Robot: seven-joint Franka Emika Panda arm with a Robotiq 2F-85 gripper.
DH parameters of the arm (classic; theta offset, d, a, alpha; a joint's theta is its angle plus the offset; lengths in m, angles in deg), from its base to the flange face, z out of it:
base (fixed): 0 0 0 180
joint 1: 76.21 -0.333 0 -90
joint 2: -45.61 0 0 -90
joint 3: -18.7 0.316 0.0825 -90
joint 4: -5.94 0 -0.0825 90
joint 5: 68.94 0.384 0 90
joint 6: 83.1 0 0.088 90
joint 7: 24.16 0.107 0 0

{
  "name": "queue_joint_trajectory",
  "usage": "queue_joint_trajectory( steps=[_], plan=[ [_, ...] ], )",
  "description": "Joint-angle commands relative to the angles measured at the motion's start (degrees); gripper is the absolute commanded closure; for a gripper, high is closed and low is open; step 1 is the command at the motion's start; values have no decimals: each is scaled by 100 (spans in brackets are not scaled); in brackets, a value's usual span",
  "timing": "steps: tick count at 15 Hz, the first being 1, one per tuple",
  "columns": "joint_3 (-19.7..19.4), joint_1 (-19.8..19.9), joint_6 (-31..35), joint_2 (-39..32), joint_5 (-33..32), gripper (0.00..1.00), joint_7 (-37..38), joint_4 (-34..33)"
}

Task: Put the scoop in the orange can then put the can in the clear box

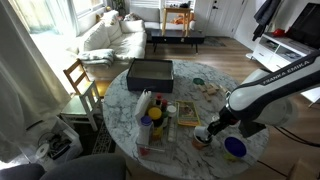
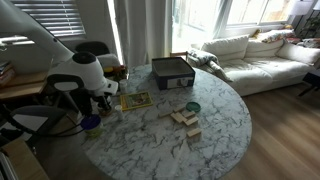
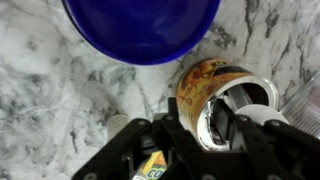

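In the wrist view the orange can (image 3: 197, 82) stands on the marble table, with a patterned orange-brown wall and a pale inside. My gripper (image 3: 212, 128) is closing on its near wall, one finger inside the can and one outside. A white rounded piece (image 3: 268, 117) at the can's mouth looks like the scoop, but I cannot tell for sure. In an exterior view my gripper (image 1: 211, 131) is low over the table's edge. The clear box (image 1: 143, 131) lies further in on the table and holds a yellow bottle and other items.
A tub with a blue lid stands right beside the can and shows in both exterior views (image 1: 235, 148) (image 2: 90, 122). A dark grey open box (image 1: 150, 72) stands at the far side. Wooden blocks (image 2: 185, 121), a teal lid (image 2: 193, 107) and a book (image 2: 135, 100) lie on the table.
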Motion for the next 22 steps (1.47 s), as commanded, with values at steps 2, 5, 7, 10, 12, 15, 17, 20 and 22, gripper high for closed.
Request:
queue_joint_trajectory(
  steps=[2, 5, 7, 10, 12, 15, 17, 20, 22],
  plan=[
    [56, 25, -122, -133, 191, 97, -12, -79],
    [57, 40, -129, -117, 241, 97, -38, -83],
    [49, 47, -117, -77, 262, 97, -52, -75],
    [-11, 26, -81, 123, 85, 97, 44, -8],
    [-92, -25, -35, 340, -229, 97, 204, 73],
    [-216, -81, -57, 724, -1071, 97, 576, 155],
    [-255, -63, -256, 1027, -1858, 97, 907, 145],
    [-124, -30, -766, 1565, -2895, 97, 1235, -58],
    [-24, -170, -1293, 1885, -3200, 97, 1147, -351]
  ],
)
